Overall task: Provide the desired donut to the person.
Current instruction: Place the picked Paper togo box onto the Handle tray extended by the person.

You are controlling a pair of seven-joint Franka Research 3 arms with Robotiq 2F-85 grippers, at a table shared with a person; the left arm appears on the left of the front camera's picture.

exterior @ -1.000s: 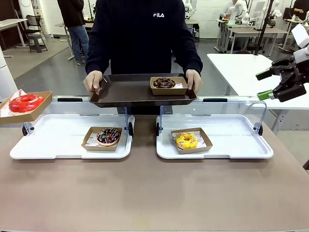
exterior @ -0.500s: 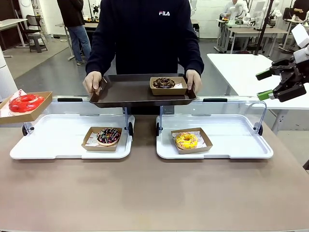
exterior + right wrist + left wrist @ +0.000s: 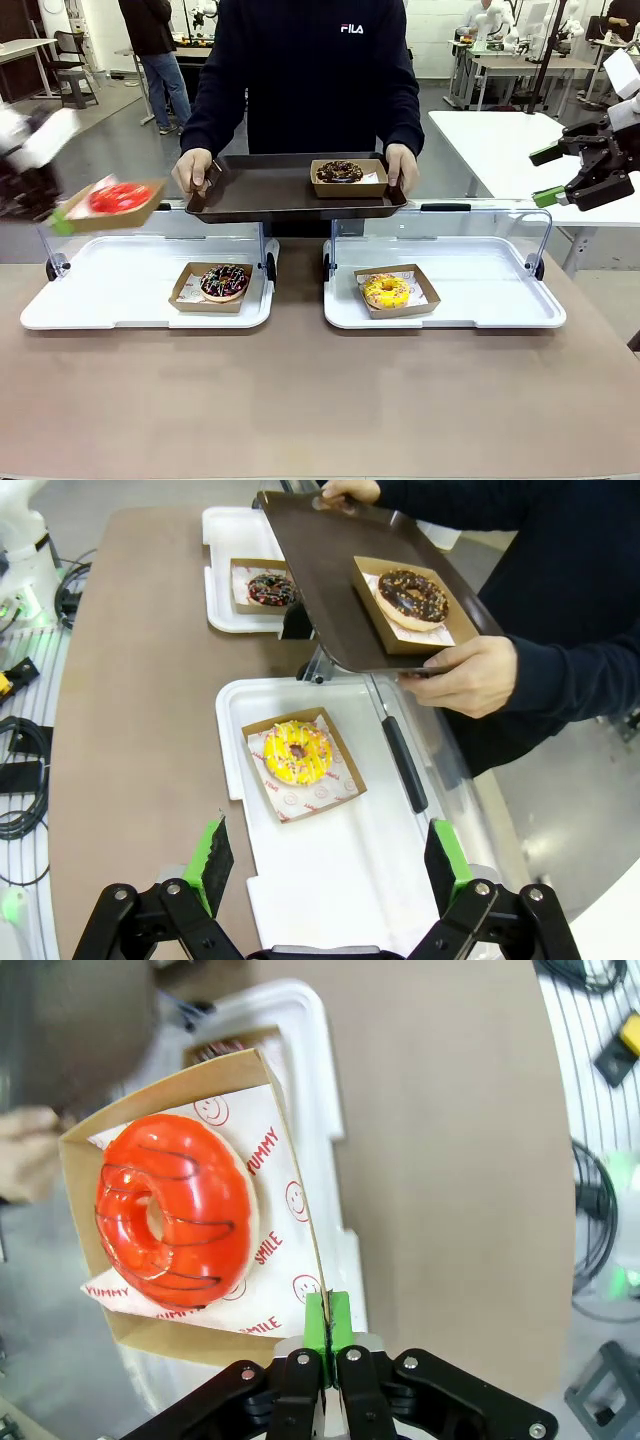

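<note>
A red glazed donut (image 3: pixel 119 197) lies in a brown cardboard box (image 3: pixel 108 208) held up at the left, above the left white tray (image 3: pixel 120 300). My left gripper (image 3: pixel 327 1322) is shut on the box's wall (image 3: pixel 300 1210), and its donut (image 3: pixel 172 1211) sits on smiley-print paper. The person (image 3: pixel 300 70) in a black sweatshirt stands across the table, both hands holding a dark tray (image 3: pixel 270 190) with a boxed chocolate donut (image 3: pixel 340 171). My right gripper (image 3: pixel 556 174) hangs open at the far right, away from everything; its view (image 3: pixel 325 865) looks down on the right white tray (image 3: pixel 340 880).
A chocolate sprinkled donut (image 3: pixel 224 282) sits in a box on the left white tray. A yellow sprinkled donut (image 3: pixel 386 291) sits in a box on the right white tray (image 3: pixel 480 290). A clear guard with black handles (image 3: pixel 445 208) runs between the trays and the person.
My left arm has swung the boxed red donut rightward and slightly up, toward the person's dark tray; it is motion-blurred. The right gripper has not moved. The person shifted slightly right.
</note>
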